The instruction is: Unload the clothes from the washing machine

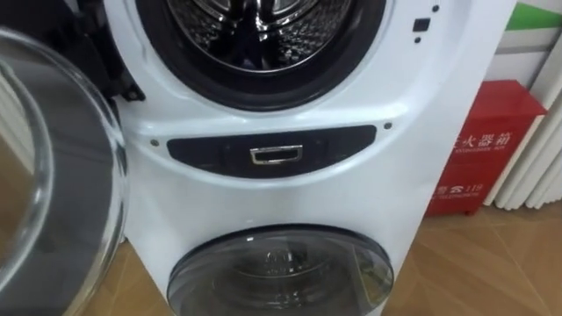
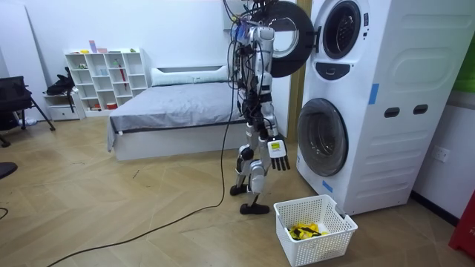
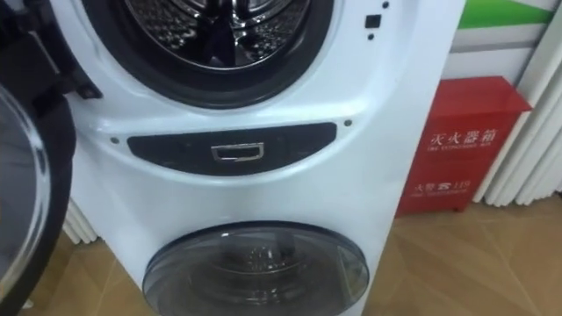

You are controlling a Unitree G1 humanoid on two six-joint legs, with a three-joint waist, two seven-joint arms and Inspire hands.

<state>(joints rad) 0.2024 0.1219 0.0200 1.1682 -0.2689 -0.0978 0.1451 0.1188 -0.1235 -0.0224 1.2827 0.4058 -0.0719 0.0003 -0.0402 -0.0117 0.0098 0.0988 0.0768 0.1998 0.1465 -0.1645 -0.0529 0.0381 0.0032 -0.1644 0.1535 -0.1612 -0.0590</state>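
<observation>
Nearest, in a white basket [image 2: 323, 248] on the wooden floor just beside the feet: yellow clothes [image 2: 305, 231]. Stands facing the stacked washing machine [image 2: 386, 111], right robot hand [image 2: 277, 153] hanging at thigh height, fingers straight and apart. Looks past the upper door [image 1: 53, 175], swung open to the left, into the steel drum [image 1: 255, 26] above a shut lower door [image 1: 281, 272]; behind the robot, a bed [image 2: 178, 104] and white shelf [image 2: 104, 74].
</observation>
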